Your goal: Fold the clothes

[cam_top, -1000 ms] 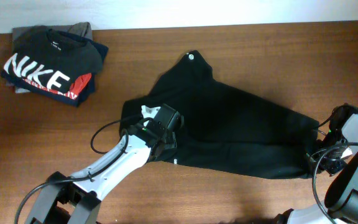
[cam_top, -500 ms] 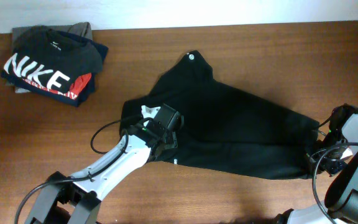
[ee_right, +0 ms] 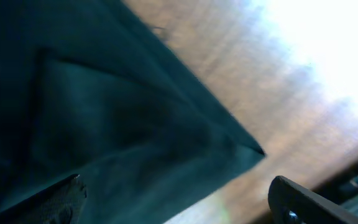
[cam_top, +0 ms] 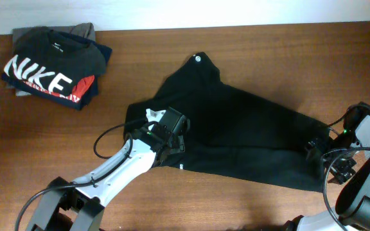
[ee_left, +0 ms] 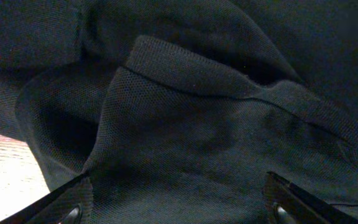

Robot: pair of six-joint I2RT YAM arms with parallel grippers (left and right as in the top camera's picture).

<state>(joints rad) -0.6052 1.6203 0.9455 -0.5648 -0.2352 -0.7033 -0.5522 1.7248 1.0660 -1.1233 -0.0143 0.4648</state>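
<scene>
The clothes (cam_top: 249, 135), a plain black top with a small white round tag (cam_top: 198, 58) at its far tip, lie spread across the middle of the wooden table (cam_top: 288, 51). My left gripper (cam_top: 175, 131) hangs over the garment's bunched left part. In the left wrist view it (ee_left: 179, 208) is open, with mesh fabric and a ribbed hem (ee_left: 241, 84) lying beneath the wide jaws. My right gripper (cam_top: 315, 146) is at the garment's right edge. It (ee_right: 182, 205) stands open over a pointed fabric corner (ee_right: 241, 152) that lies loose on the wood.
A stack of folded garments topped by a black NIKE T-shirt (cam_top: 50, 64) sits at the back left corner. A black cable (cam_top: 105, 141) loops beside the left arm. The table's back edge meets a white wall (cam_top: 185, 13).
My right gripper has opened and let go of the garment's right corner, and it has shifted slightly up and left. My left gripper's jaws have spread a little wider.
</scene>
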